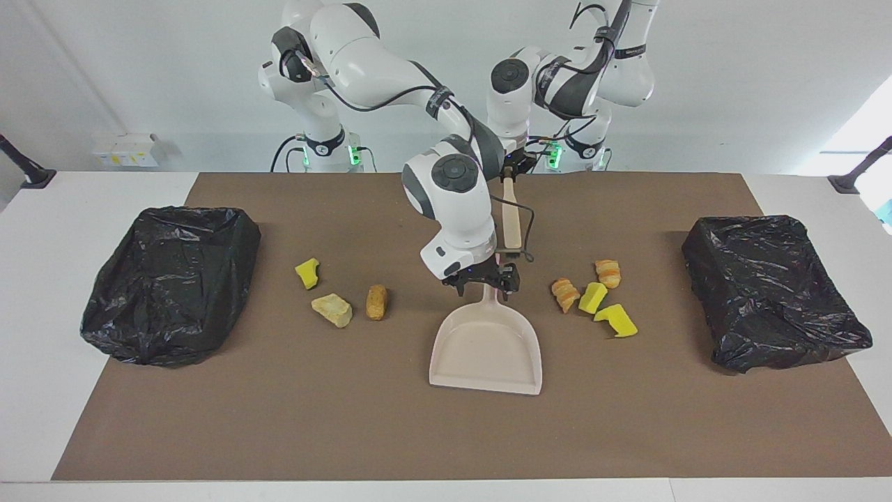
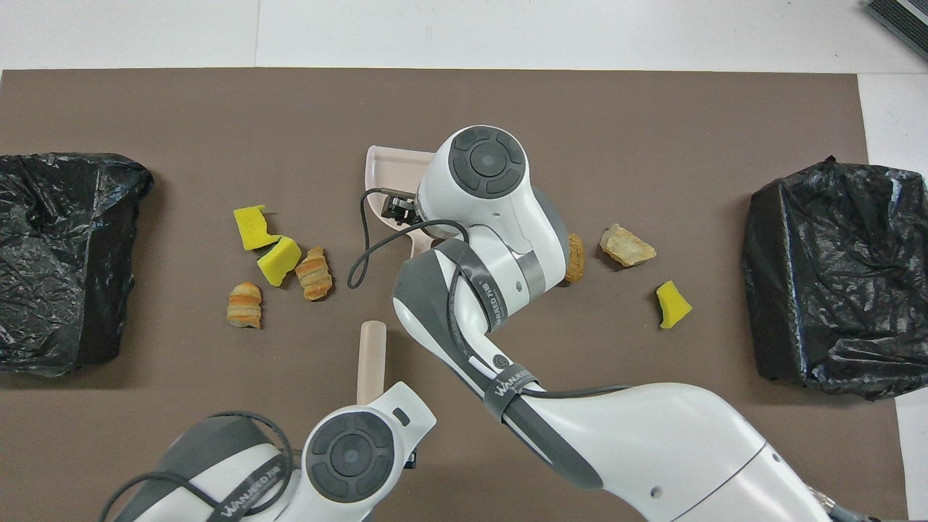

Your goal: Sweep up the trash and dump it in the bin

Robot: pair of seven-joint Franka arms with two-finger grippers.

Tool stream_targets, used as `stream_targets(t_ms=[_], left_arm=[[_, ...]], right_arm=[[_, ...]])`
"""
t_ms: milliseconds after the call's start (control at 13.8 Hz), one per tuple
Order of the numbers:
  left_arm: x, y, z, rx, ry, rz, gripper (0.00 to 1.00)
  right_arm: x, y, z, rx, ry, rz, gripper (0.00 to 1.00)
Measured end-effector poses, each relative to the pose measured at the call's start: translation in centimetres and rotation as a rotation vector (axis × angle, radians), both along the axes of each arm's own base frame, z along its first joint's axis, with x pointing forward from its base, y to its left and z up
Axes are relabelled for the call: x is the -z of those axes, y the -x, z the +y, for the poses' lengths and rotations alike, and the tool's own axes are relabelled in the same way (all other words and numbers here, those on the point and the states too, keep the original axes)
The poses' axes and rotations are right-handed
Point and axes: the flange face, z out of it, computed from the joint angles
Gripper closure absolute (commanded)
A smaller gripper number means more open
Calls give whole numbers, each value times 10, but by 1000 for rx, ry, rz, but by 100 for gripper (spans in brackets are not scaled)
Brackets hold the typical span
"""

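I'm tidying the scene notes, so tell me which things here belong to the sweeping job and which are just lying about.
Job: trash bits, dustpan, brush in left gripper, right gripper over the dustpan's handle, two black-bagged bins.
Lying about: white box, brown mat.
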Motion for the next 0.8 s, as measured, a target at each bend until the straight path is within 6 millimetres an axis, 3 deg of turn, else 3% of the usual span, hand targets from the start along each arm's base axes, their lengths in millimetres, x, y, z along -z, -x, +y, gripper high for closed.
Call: stream_targets(t_ms=[290,434,652,796], left_arm=[[-28,-35,71,-4,33,24,100],[-31,-57,110,-20,59,25,100],[-31,-99,185,-88,112,-34,100],[-27,-127,236,-170,135,-112,100]], right_arm=[[2,11,15,-18,2,6,0],[7,18,24,-10,7,18,0],[26,27,24,-9,31,53,1],[34,32,21,-10,44,68,16]])
